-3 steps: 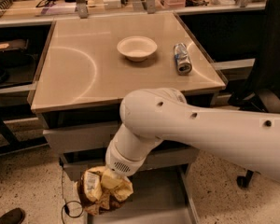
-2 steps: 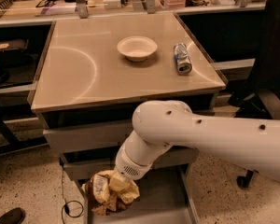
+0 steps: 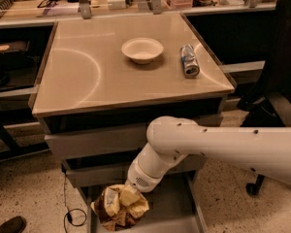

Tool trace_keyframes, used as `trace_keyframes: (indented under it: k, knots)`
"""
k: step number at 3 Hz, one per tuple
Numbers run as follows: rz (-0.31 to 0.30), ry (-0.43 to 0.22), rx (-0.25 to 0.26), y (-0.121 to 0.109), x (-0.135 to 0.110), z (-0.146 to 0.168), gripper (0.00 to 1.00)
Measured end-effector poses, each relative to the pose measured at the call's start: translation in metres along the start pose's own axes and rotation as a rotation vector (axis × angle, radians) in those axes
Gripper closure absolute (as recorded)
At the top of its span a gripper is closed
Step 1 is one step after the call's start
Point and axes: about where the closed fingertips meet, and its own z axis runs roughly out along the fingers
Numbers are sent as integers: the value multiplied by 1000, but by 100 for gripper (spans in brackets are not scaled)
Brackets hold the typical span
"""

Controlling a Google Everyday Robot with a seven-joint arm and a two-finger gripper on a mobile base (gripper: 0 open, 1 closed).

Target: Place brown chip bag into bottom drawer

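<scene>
The brown chip bag (image 3: 117,208), crinkled with yellow and white panels, hangs from my gripper over the left front of the open bottom drawer (image 3: 172,212), a grey tray pulled out below the cabinet. My gripper (image 3: 127,196) is at the end of the white arm, right on top of the bag; the wrist and the bag hide its tips. The arm reaches in from the right, across the front of the two upper drawers.
A white bowl (image 3: 142,49) and a silver-blue can (image 3: 189,60) lying on its side rest on the beige cabinet top (image 3: 87,76). A dark office chair (image 3: 276,96) stands at the right. A black cable (image 3: 70,212) lies on the floor at the left.
The arm has swung to the right and lowered, carrying the bag from the drawer's left edge further over the drawer floor.
</scene>
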Motion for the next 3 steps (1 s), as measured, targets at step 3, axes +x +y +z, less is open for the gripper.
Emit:
trace_keyframes:
  k: [3]
  knots:
    - [150, -143, 9, -58, 46, 97, 100]
